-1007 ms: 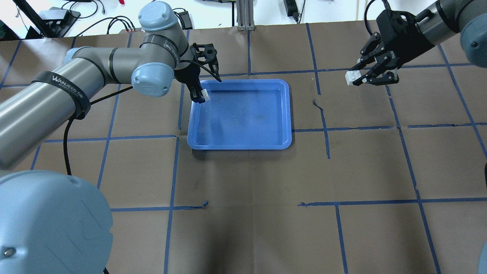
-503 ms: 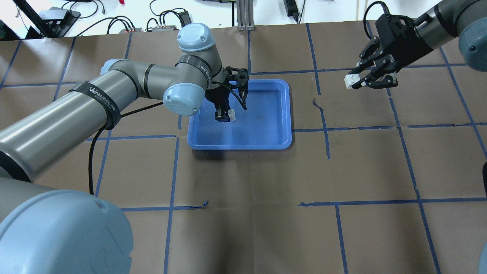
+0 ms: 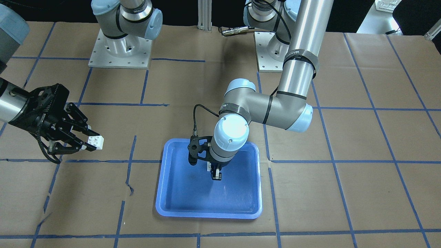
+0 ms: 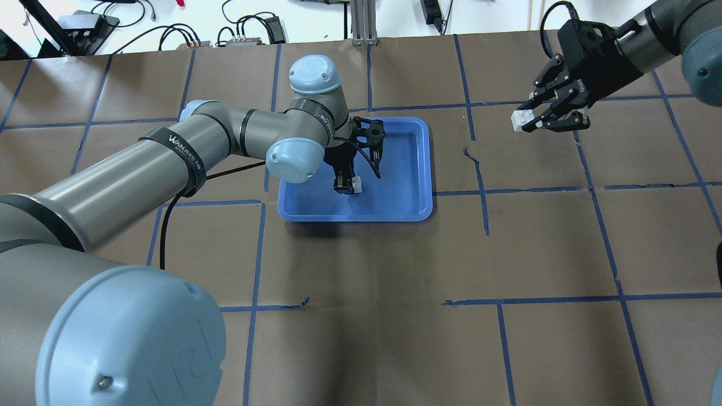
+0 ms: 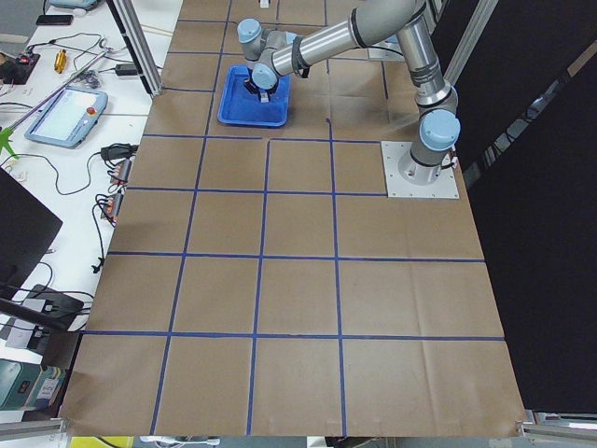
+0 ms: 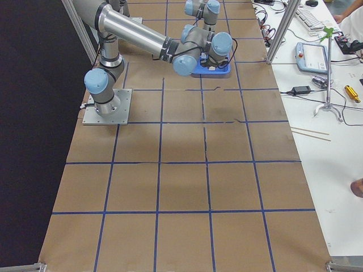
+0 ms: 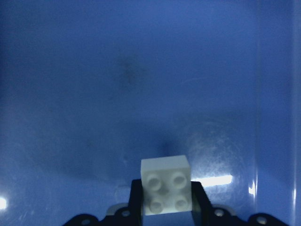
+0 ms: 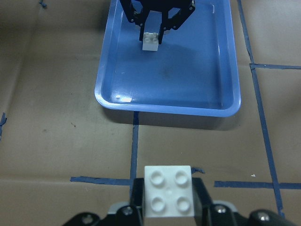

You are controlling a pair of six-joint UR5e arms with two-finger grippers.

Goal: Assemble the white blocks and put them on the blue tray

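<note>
The blue tray (image 4: 400, 197) lies at the table's middle back. My left gripper (image 4: 345, 187) is shut on one white block (image 4: 356, 183) and holds it low over the tray's inside, studs up; the left wrist view shows this block (image 7: 165, 184) between the fingers above the tray floor (image 7: 117, 70). My right gripper (image 4: 529, 120) is shut on the other white block (image 4: 519, 118), held above the table well to the right of the tray. The right wrist view shows its block (image 8: 168, 190) in front and the tray (image 8: 188, 80) with the left gripper's block (image 8: 151, 40) beyond.
Brown paper with a blue tape grid (image 4: 485, 192) covers the table. Cables and boxes (image 4: 169, 34) lie beyond the back edge. The arm bases (image 3: 119, 51) stand at the robot's side. In the front-facing view the tray (image 3: 186, 199) is bare but for the left gripper (image 3: 216, 175).
My left arm has carried its white block from the tray's far left corner rightwards and nearer, to over the tray's middle. My right gripper has barely moved.
</note>
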